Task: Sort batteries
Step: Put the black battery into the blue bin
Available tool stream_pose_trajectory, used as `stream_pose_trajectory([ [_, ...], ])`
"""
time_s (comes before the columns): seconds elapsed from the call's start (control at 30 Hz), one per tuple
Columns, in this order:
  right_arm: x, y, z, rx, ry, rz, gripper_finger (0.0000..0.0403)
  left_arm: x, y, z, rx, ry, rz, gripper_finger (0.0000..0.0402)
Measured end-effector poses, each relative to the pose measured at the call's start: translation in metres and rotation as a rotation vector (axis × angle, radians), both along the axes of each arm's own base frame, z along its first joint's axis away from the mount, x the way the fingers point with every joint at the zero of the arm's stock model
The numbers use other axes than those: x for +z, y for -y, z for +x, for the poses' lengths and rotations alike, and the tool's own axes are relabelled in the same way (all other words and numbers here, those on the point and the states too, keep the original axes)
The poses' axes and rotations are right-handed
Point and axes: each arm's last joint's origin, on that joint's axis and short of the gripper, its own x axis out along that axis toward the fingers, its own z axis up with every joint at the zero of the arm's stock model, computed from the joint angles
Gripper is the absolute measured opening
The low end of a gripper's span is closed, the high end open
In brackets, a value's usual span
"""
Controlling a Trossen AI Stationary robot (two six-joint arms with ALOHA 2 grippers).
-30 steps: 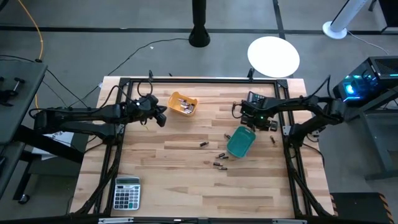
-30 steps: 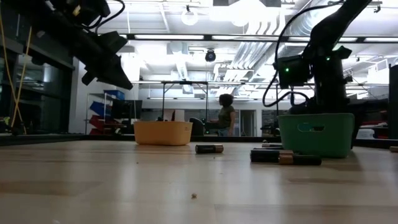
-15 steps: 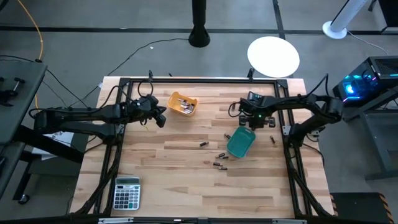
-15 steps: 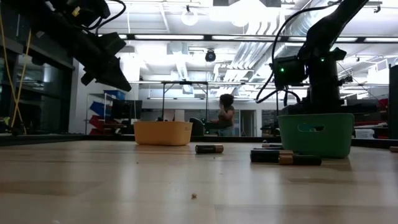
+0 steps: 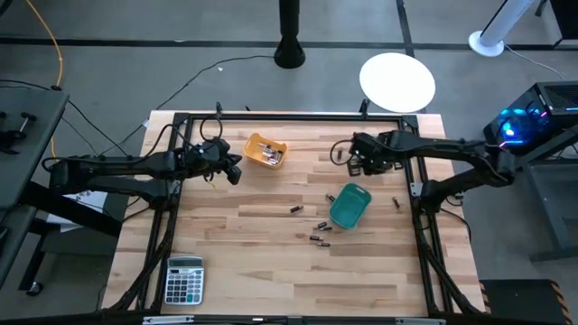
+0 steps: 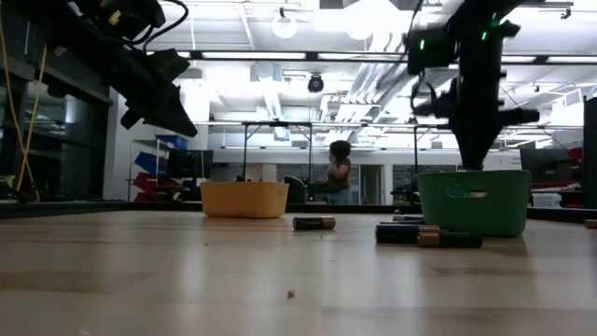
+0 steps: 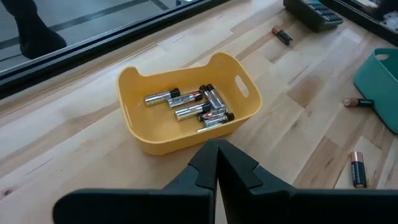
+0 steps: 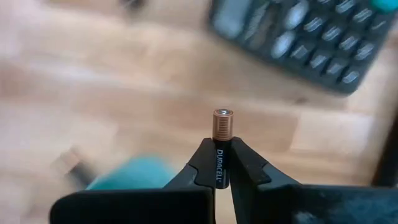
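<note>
Right gripper above table, fingers clamped on copper-topped battery; left gripper, fingers together, beside yellow tray holding silvery batteries.

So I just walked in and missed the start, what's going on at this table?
A two-armed robot is sorting batteries into small trays. The right gripper is shut on a black and copper battery, held up above the table near the teal tray. The left gripper is shut and empty, hovering by the yellow tray, which already holds several silvery batteries. A few loose batteries lie on the wooden table beside the teal tray.
</note>
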Motion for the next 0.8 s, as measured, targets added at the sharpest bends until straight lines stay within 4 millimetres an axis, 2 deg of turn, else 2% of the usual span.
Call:
stream_pose_trajectory([
  [0.17, 0.020, -0.029, 0.009, 0.109, 0.131, 0.059, 0.0005, 0.000, 0.000, 0.000, 0.002, 0.000, 0.002, 0.0000],
  [0.33, 0.017, -0.066, 0.025, 0.253, 0.258, 0.213, 0.0005, 0.000, 0.000, 0.000, 0.009, -0.001, 0.006, 0.0000],
  [0.43, 0.010, -0.081, 0.026, 0.265, 0.258, 0.238, 0.0005, 0.000, 0.000, 0.000, 0.009, -0.001, 0.007, 0.0000],
  [0.63, 0.005, -0.084, 0.026, 0.193, 0.220, 0.179, 0.0021, 0.000, -0.001, 0.000, 0.013, -0.002, 0.009, 0.0000],
  [0.8, 0.004, -0.082, 0.029, 0.239, 0.230, 0.176, 0.0096, 0.000, -0.002, -0.001, 0.024, 0.002, 0.006, 0.0000],
])
